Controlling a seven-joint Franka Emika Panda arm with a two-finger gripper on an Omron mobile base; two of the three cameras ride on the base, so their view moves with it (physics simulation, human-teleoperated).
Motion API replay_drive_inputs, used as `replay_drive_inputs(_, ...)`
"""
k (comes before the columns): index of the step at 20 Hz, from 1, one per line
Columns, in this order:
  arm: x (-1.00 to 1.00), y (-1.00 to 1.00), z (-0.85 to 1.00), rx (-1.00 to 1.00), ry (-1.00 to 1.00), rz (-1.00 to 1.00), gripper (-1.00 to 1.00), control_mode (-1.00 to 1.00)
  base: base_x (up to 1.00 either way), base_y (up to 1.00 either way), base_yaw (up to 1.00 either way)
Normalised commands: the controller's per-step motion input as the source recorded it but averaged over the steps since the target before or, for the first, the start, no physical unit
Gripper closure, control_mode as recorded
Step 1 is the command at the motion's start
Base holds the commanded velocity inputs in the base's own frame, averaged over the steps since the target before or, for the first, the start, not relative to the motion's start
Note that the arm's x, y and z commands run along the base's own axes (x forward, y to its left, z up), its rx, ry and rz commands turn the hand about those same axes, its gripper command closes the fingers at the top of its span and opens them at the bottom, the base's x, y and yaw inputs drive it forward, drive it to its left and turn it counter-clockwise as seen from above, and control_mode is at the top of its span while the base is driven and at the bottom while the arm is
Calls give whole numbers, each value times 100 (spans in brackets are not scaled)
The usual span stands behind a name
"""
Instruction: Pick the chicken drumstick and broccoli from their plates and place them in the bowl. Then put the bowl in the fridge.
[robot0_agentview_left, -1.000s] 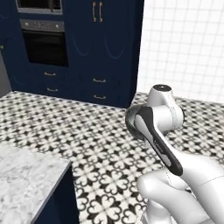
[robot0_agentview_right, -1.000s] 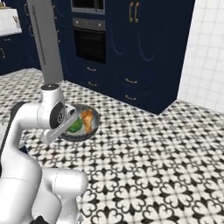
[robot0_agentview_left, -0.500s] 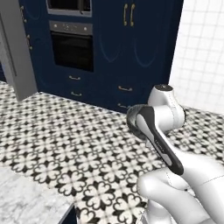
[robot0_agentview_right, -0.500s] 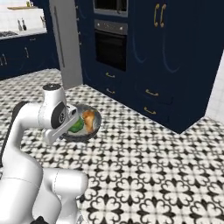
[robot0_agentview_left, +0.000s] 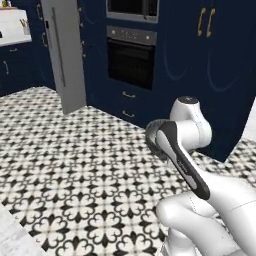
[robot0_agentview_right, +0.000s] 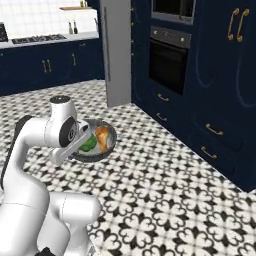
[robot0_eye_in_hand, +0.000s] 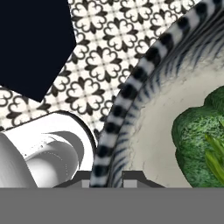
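Navy cabinets (robot0_agentview_right: 220, 60), built-in oven (robot0_agentview_left: 131, 59), patterned floor (robot0_agentview_left: 75, 165).

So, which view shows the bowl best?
The right base view: the whole bowl shows, drumstick and broccoli inside. The hand view gives only rim and inside; the left base view only an edge behind the arm.

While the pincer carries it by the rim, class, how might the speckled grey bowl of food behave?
The deep speckled grey bowl probably stays stiff. Held at one rim edge by the pincer, it may tilt. The green broccoli floret and golden drumstick lie loose, so could shift.
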Motion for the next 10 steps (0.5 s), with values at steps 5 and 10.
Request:
replay_drive_inputs(5,0,0,0,0,0,0,100,100,100,-9,44)
replay_drive_inputs(10,0,0,0,0,0,0,100,100,100,-4,36)
